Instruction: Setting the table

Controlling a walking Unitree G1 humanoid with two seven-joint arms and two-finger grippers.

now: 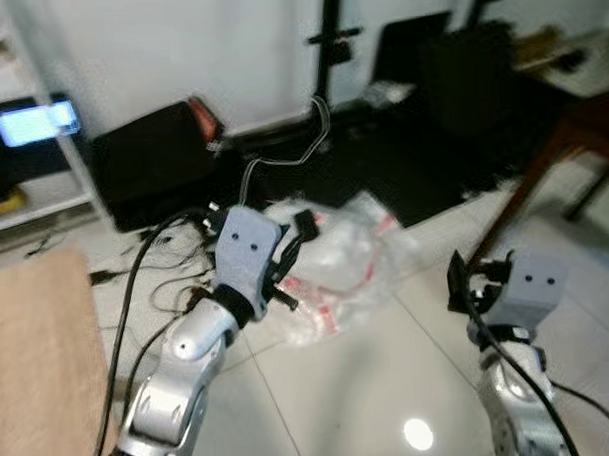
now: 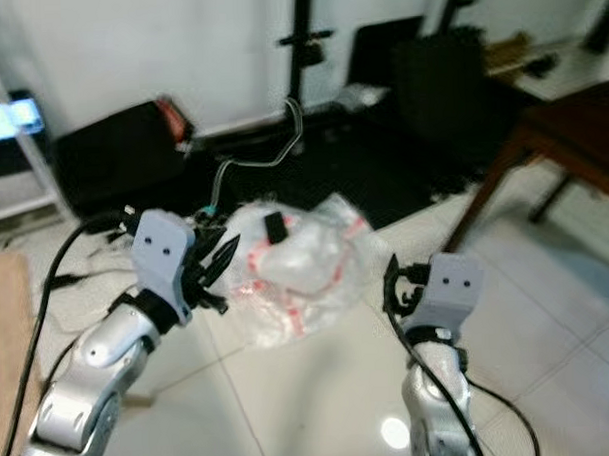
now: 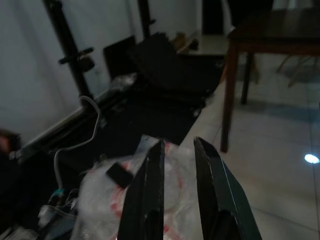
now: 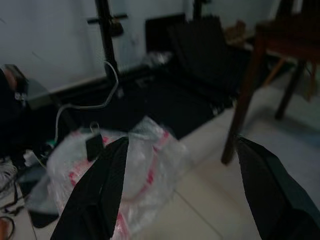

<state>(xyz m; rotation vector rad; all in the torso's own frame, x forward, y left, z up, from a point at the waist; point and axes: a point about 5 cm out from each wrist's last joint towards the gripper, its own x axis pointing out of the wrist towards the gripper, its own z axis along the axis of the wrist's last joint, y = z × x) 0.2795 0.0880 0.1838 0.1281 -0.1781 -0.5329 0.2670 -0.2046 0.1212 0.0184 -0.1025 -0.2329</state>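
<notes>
A dark wooden table (image 1: 579, 128) stands at the right, one leg reaching down to the tiled floor. Both arms are raised in front of me over the floor. My left gripper (image 1: 290, 250) points toward a crumpled clear plastic bag (image 1: 341, 262) with red print, which lies on the tiles. In the left wrist view its fingers (image 3: 150, 200) stand close together with only a thin gap and nothing between them. My right gripper (image 2: 391, 283) is held farther right, nearer the table leg. The right wrist view shows its fingers (image 4: 100, 195) spread wide and empty.
Black cases (image 1: 152, 163) and a black stand (image 1: 330, 47) line the white wall behind the bag, with cables (image 1: 282, 159) across the floor. A shelf with a glowing screen (image 1: 36, 122) is at the far left. A light wooden surface (image 1: 39, 347) lies at my left.
</notes>
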